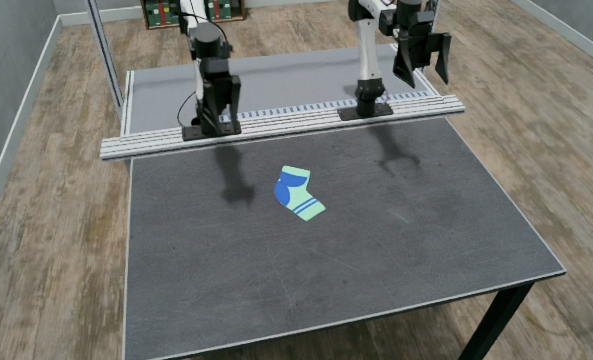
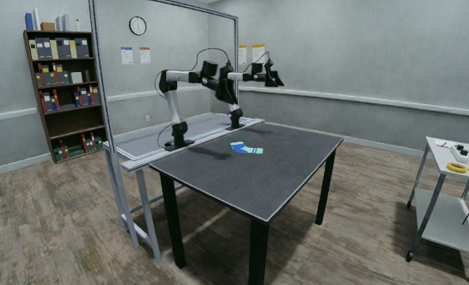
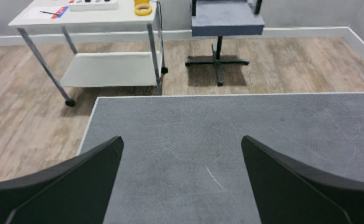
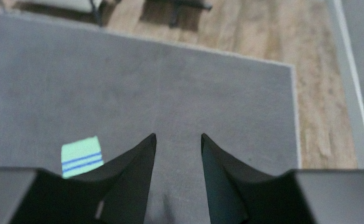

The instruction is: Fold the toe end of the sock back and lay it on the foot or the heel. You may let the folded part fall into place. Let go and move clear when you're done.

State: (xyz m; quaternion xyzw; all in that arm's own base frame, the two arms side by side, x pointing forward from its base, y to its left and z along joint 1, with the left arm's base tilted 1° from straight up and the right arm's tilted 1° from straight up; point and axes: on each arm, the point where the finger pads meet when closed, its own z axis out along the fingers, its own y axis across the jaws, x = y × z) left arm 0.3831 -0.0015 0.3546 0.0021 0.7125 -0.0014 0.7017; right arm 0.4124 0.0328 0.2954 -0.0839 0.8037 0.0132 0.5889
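The mint-green sock lies on the dark table. Its striped cuff points to the lower right in the top view, with the blue heel at its left. The toe end is folded back: the rounded blue toe patch lies flat on the foot, behind it a straight green fold edge. My right gripper is partly open and empty, raised near the rail, clear of the sock. My left gripper is wide open and empty, high over the rail's other end. The right wrist view shows only the cuff.
The dark table bears the sock near its rail side. The white rail carries both arm bases along the table's back edge. An upright frame post stands behind the rail. A white cart stands apart from the table.
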